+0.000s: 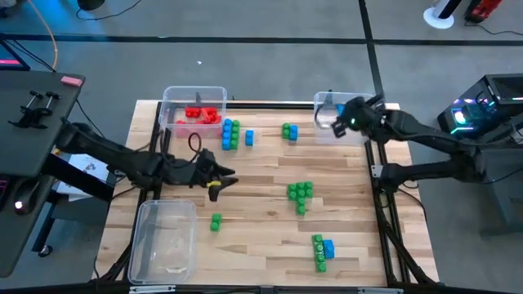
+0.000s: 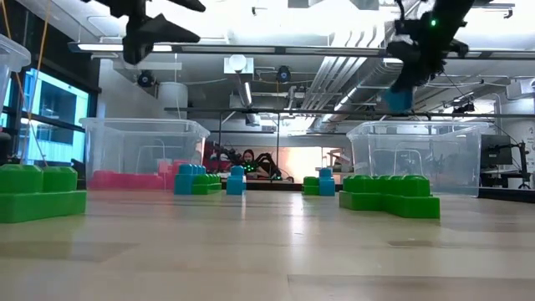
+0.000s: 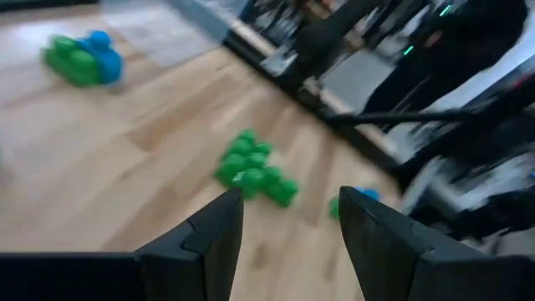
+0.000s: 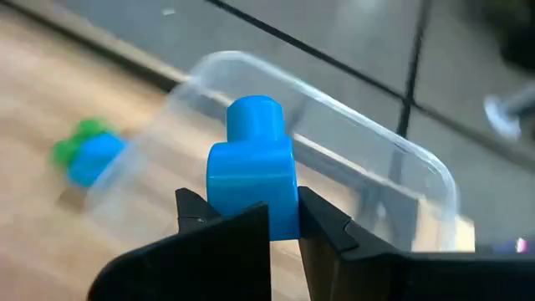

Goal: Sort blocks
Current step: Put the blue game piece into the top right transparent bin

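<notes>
One blue block (image 4: 251, 167) sits clamped in your right gripper (image 4: 282, 219), raised over the clear bin (image 1: 339, 118) at the table's far right corner. Centre it above the bin's opening before you let go, and come lower so it cannot bounce off the rim. Your left gripper (image 3: 288, 226) hangs spread and empty above the middle of the table, left of the green cluster (image 1: 300, 193). Loose blocks lie scattered across the wood; red blocks (image 1: 202, 114) fill the far left bin (image 1: 173, 96).

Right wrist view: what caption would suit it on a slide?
Right pincer shut on a blue block, held over a clear bin.
</notes>
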Controlling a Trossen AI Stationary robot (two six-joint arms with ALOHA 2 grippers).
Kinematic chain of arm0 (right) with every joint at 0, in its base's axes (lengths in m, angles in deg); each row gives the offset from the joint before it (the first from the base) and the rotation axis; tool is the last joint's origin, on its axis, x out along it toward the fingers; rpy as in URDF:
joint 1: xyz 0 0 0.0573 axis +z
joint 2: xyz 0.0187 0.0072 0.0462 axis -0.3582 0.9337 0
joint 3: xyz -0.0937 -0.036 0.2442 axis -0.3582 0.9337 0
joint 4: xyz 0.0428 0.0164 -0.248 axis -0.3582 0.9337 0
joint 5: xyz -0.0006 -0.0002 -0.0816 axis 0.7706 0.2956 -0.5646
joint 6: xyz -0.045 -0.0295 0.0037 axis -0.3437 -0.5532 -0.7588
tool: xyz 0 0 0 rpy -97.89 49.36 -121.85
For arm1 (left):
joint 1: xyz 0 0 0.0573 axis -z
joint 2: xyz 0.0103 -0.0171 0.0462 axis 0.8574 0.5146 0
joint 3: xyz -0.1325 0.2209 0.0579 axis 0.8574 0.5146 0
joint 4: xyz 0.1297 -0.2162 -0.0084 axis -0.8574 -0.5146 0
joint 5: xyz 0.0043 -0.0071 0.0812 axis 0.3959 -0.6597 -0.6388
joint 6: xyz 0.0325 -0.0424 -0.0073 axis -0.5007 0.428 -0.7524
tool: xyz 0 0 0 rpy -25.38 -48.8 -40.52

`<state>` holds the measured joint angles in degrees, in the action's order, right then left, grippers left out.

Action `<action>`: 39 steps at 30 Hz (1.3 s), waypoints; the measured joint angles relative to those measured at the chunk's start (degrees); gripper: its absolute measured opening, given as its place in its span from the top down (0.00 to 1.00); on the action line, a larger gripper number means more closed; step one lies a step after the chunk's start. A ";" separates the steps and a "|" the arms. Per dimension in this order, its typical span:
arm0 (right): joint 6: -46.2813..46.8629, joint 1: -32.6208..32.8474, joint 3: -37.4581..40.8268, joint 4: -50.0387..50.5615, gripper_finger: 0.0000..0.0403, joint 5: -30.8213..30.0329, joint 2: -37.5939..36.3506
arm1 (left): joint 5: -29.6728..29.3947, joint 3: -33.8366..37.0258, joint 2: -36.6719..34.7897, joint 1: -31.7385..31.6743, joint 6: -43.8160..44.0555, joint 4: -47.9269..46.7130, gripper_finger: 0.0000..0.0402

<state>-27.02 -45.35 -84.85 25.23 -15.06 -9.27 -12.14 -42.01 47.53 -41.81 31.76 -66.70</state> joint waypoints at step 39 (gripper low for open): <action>21.07 22.93 0.04 -13.82 0.59 27.67 -5.65 | -5.81 3.57 3.38 4.77 -0.13 15.81 0.54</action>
<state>-5.95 -22.41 -84.81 11.41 12.61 -14.91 -17.95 -38.44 50.91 -37.04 31.64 -50.89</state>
